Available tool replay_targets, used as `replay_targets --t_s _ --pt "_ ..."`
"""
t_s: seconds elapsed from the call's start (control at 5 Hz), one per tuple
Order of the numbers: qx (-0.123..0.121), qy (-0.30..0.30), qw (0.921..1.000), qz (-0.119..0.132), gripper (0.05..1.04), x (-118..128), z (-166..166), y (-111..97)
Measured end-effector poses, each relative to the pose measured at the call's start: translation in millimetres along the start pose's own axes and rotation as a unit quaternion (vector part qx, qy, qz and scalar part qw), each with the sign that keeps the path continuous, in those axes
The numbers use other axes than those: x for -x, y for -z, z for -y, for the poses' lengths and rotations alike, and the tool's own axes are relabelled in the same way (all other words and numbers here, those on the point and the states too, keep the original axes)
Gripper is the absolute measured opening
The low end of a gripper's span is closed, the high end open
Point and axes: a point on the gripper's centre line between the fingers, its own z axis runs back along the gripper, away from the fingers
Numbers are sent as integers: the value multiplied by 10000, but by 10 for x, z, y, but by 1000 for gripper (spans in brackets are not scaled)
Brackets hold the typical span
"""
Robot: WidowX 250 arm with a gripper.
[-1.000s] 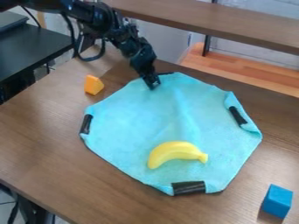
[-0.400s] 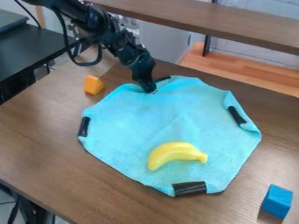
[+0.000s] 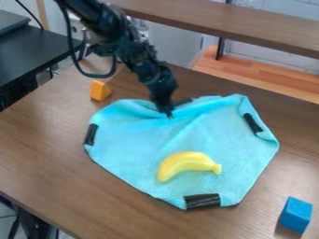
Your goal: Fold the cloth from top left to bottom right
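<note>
Claw [image 3: 168,113] is at cloth's [image 3: 134,144] top edge, clenched on it, w/ the edge bunched & creases running out from there. Rest of cloth lies spread on bench [image 3: 46,140], black strips [image 3: 202,200] nr its corners. Banana [image 3: 187,163] sits on cloth, nr the bottom strip. Orange block [image 3: 100,90] on bench, upper L of cloth; blue block [image 3: 295,214] lower R, apart from cloth.

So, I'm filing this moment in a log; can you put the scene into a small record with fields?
cloth: light blue, rumpled along its top edge
pincer: at the cloth's top edge
on cloth: banana, uncovered
black strips: left, right, bottom and by the pincer
orange block: upper left of cloth
blue block: lower right of cloth
fold: not yet complete
</note>
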Motion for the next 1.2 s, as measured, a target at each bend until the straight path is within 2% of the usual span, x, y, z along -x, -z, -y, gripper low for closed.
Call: replay_targets --t_s 0.2,0.4,0.6,0.8,1.0,1.2 --pt "-103 543 9981 268 49 -302 260 -232" --pt "-262 1062 9932 406 49 -437 502 -422" --pt "-409 1683 9834 548 49 -577 823 -603" --pt "-495 2333 9692 618 49 -603 1124 -752" --pt "-420 2944 9524 674 49 -548 1410 -857" --pt "-383 3093 9464 849 49 -507 1590 -1031"
